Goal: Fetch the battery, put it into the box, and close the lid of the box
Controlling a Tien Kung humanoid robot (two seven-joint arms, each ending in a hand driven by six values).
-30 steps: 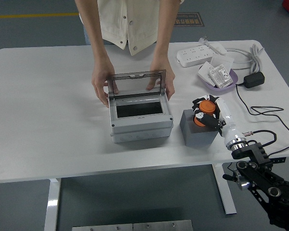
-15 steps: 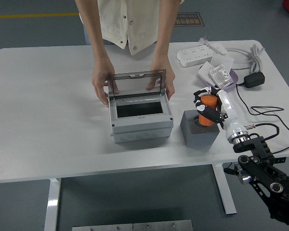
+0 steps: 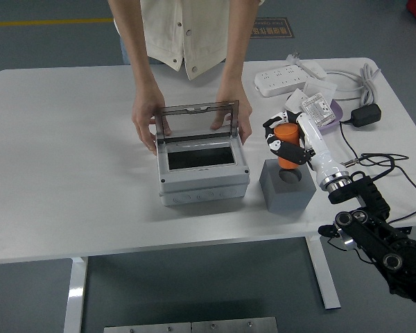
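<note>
The robot's right hand [image 3: 283, 141] wraps its fingers round an orange cylindrical battery [image 3: 287, 144], held upright just above the grey holder block [image 3: 287, 187], right of the open-lidded grey box [image 3: 202, 168]. Rigid and smooth, the battery looks apt to slip; a mid-body grip suits it. A person's hands [image 3: 147, 125] steady the box.

White table [image 3: 69, 159] under my arm: grey box [image 3: 203, 182] mid-table with lid up, grey block [image 3: 287, 189] just right of it, power strip [image 3: 286, 78], purple tray [image 3: 331, 118], black adapter [image 3: 366, 114] far right.
</note>
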